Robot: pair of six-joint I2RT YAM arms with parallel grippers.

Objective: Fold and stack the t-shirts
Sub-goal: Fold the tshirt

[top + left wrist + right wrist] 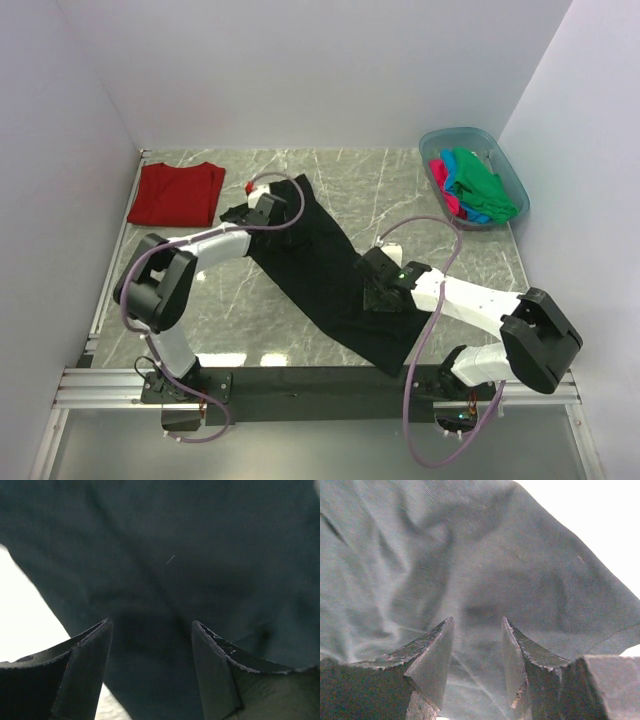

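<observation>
Left claw (150, 625) and right claw (477, 620) gape empty, black shirt (320, 275) directly beneath both, wrinkled under the right. Closing here might pinch one layer only and skew the fold. Red shirt (178, 193) lies folded, well apart, left of the left claw.

Black t-shirt (325, 270) spread diagonally mid-table; red t-shirt (178, 193) folded far-left; coloured t-shirts (478, 188) heaped far-right.
</observation>
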